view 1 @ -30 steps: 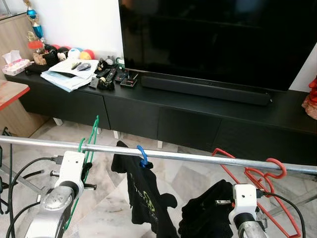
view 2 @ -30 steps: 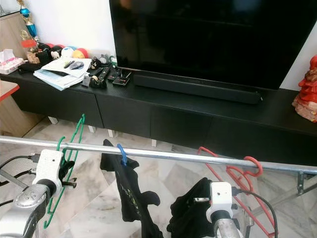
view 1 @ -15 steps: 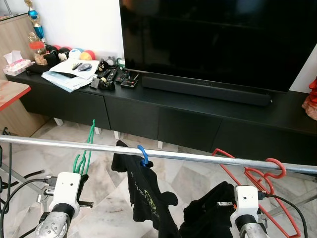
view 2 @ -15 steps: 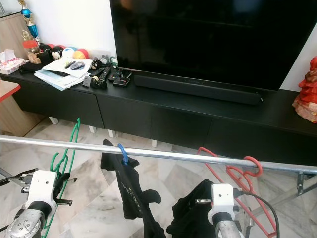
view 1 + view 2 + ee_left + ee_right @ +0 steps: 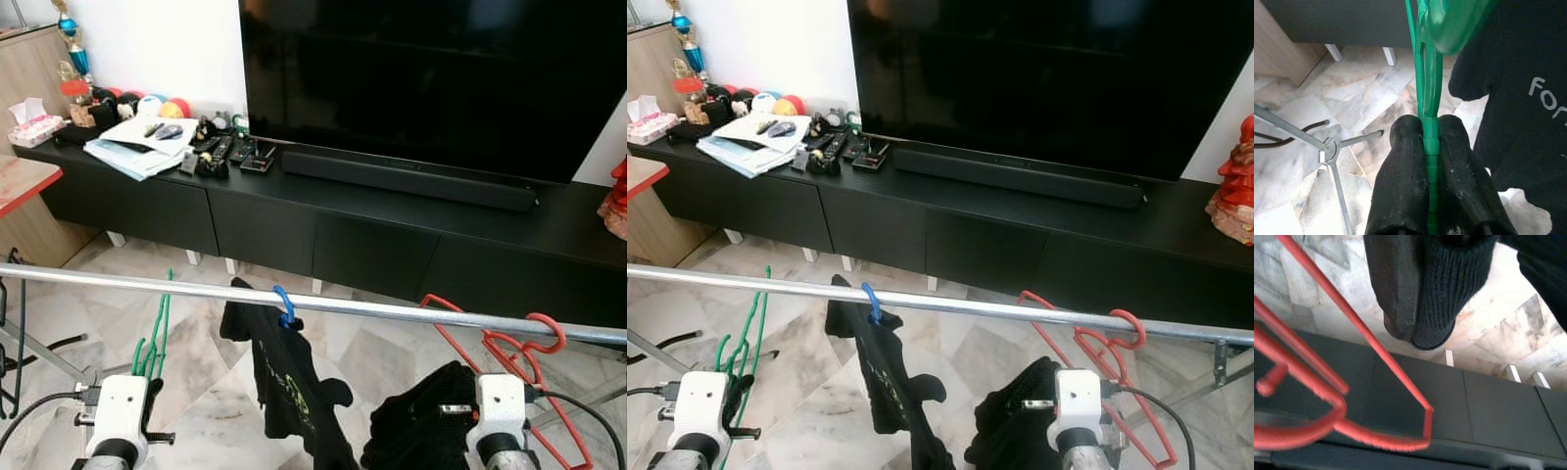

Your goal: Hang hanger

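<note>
A silver rail point(image 5: 392, 311) runs across in front of me. Below its left part my left gripper point(image 5: 1429, 128) is shut on the shaft of a green hanger point(image 5: 155, 338), whose hook sits under the rail and clear of it. A blue hanger hook point(image 5: 284, 305) holds a black T-shirt point(image 5: 284, 392) on the rail. Further right a red hanger point(image 5: 509, 352) hangs from the rail. My right gripper point(image 5: 1418, 308) is low beside it, shut on a black knit garment point(image 5: 421, 426) that covers one finger.
A long black TV cabinet point(image 5: 392, 235) with a large TV point(image 5: 431, 78) and soundbar point(image 5: 407, 178) stands behind the rail. Papers point(image 5: 137, 147) and small items lie on its left end. Metal rack legs point(image 5: 39, 352) and cables cross the marble floor at left.
My left arm has dropped, taking the green hanger from rail height to below the rail. The right arm has shifted slightly with the black garment.
</note>
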You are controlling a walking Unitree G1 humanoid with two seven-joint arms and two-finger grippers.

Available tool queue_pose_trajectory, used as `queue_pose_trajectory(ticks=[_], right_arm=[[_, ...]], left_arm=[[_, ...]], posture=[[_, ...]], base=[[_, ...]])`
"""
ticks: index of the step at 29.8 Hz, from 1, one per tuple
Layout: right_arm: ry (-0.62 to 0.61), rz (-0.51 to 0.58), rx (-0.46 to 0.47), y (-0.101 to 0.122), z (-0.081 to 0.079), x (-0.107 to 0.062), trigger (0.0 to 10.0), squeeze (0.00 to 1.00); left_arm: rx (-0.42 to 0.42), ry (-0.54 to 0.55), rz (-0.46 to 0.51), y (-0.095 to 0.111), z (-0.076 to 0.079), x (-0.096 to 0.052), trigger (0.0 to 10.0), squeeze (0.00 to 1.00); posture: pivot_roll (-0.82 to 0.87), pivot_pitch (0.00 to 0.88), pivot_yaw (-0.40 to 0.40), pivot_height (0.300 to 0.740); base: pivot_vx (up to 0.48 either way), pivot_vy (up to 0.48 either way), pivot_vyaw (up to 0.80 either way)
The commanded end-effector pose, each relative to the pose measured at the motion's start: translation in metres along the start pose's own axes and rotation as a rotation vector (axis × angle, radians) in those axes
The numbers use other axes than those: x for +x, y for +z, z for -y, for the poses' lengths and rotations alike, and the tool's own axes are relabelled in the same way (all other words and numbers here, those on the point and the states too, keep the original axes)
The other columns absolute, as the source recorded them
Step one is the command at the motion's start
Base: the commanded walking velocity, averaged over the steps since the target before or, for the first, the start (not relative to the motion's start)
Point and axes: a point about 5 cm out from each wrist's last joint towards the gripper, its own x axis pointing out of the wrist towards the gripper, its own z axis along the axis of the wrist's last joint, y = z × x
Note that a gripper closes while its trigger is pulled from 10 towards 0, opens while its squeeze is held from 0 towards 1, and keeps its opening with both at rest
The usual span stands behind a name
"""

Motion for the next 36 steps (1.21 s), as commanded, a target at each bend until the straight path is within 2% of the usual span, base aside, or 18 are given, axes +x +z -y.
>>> queue_pose_trajectory(ticks=[1, 18, 25, 29, 30, 32, 36], right_arm=[[-0.008, 0.028, 0.006, 0.005, 0.000, -0.001, 10.0, 0.00], [-0.016, 0.007, 0.024, 0.001, -0.007, -0.007, 10.0, 0.00], [-0.060, -0.004, 0.039, 0.001, -0.004, -0.007, 10.0, 0.00], [-0.112, -0.012, 0.098, 0.000, 0.001, -0.006, 10.0, 0.00], [-0.135, -0.025, 0.153, -0.001, 0.002, -0.005, 10.0, 0.00], [-0.145, -0.034, 0.172, -0.002, 0.003, -0.004, 10.0, 0.00], [-0.137, -0.015, 0.152, 0.001, 0.003, -0.003, 10.0, 0.00]], left_arm=[[-0.017, -0.007, 0.010, 0.000, 0.001, 0.000, 10.0, 0.00], [-0.006, -0.043, 0.026, 0.007, 0.001, 0.006, 10.0, 0.00], [-0.002, -0.061, 0.025, 0.007, 0.003, 0.007, 10.0, 0.00], [0.001, -0.067, 0.024, 0.007, 0.004, 0.008, 10.0, 0.00], [0.003, -0.069, 0.024, 0.007, 0.004, 0.009, 10.0, 0.00], [0.007, -0.071, 0.026, 0.007, 0.003, 0.009, 10.0, 0.00], [0.024, -0.081, 0.021, 0.006, 0.005, 0.010, 10.0, 0.00]], posture=[[0.03, 0.000, -0.012, 0.740], [0.03, 0.000, 0.021, 0.740], [0.02, 0.000, 0.029, 0.740], [0.02, 0.000, 0.031, 0.740], [0.02, 0.000, 0.031, 0.740], [0.02, 0.000, 0.031, 0.740], [0.02, 0.000, 0.031, 0.740]], base=[[0.000, 0.349, 0.00], [0.000, 0.385, 0.00], [0.000, 0.389, 0.00], [0.000, 0.391, 0.00], [0.000, 0.379, -0.77], [0.000, 0.189, -0.76], [0.000, 0.000, -0.56]])
